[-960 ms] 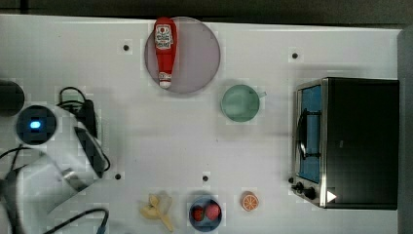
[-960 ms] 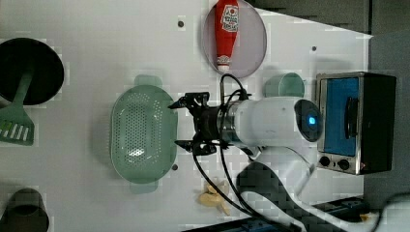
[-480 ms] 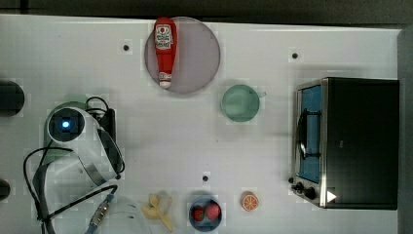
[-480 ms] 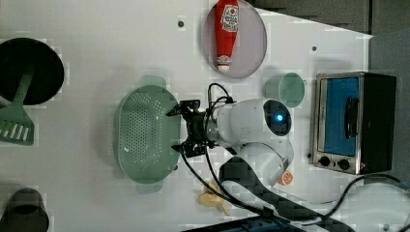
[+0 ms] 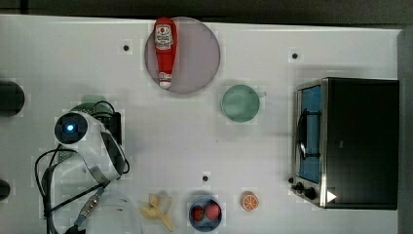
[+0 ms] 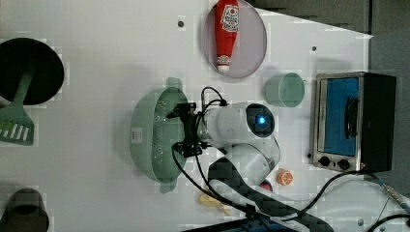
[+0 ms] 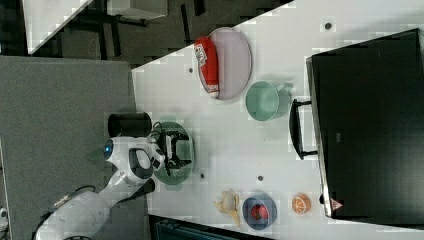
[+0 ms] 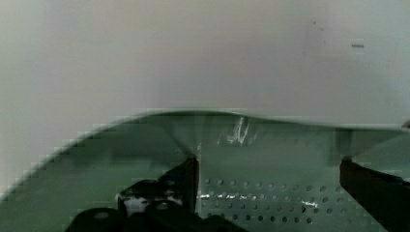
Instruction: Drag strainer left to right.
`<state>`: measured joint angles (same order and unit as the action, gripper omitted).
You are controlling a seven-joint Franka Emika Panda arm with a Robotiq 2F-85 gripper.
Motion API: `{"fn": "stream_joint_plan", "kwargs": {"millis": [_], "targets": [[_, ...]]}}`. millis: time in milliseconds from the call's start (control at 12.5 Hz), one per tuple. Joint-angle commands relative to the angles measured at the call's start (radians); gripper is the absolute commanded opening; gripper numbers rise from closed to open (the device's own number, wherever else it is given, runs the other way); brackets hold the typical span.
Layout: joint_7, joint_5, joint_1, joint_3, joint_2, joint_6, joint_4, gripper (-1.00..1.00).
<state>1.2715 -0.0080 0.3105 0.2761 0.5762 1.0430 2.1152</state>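
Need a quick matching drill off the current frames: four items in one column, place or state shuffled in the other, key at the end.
Items:
1. ketchup bottle
2. strainer
3. cup
4. spatula

Places or states:
A. around the gripper's fingers, which reach down inside it
B. lying on the round plate
C. head on the table, handle leaning into the black pot
D. standing between the plate and the toaster oven

Pairs: 1-B, 2-A, 3-D, 4-C
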Motion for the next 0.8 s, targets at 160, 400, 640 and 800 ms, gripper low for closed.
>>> {"fn": "stream_joint_plan", "kwargs": {"millis": [160, 400, 640, 800], "targets": [[0.057, -0.003, 0.053, -0.064, -0.019, 0.014, 0.0, 1.0], [0.053, -0.003, 0.027, -0.091, -0.032, 0.009, 0.011, 1.0], [0.022, -0.003, -0.017, -0.103, -0.07, -0.004, 0.048, 1.0], [-0.033, -0.003, -0.055, -0.105, -0.095, -0.005, 0.077, 1.0]]}}
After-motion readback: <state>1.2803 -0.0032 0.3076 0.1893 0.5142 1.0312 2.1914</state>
